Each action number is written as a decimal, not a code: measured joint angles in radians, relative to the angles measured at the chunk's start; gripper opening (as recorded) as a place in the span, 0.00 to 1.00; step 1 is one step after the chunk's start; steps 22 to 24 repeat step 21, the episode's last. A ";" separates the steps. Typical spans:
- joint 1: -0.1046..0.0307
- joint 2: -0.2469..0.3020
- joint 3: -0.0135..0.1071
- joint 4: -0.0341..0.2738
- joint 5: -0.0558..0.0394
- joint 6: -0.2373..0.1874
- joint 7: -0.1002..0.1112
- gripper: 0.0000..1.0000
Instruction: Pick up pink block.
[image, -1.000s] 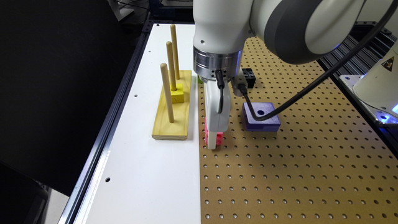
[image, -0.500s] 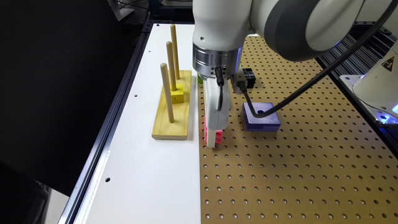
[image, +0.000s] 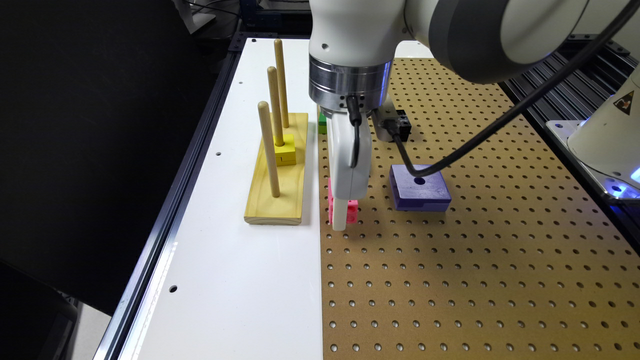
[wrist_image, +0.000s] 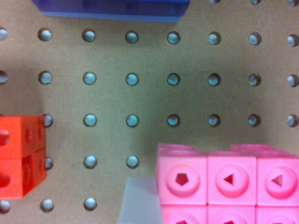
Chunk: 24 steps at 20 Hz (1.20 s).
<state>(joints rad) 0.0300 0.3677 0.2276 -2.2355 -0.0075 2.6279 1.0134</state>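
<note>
Pink block (wrist_image: 229, 184) at pegboard's (image: 450, 280) edge, one finger (wrist_image: 138, 200) alongside; jaws' spread unclear.

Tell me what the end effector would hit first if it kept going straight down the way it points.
Most likely the pegboard: the end effector already reaches down beside the pink block, its tip close to board level. Whether it already touches the block or the board is unclear.

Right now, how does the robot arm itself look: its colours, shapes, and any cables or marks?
The arm has smooth, rounded white shells with a dark grey band at one joint. A ribbed silver metal ring sits at the wrist. Below it hangs the flat white gripper. A thick black cable curves off to the exterior view's right, and a thinner black cable runs down the gripper's body. I see no markings on the arm.
</note>
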 joint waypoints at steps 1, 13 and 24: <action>0.000 -0.021 0.001 0.000 0.0000 -0.021 0.001 0.00; 0.000 -0.179 0.011 -0.001 0.0012 -0.176 0.014 0.00; 0.000 -0.273 0.015 0.002 0.0040 -0.259 0.019 0.00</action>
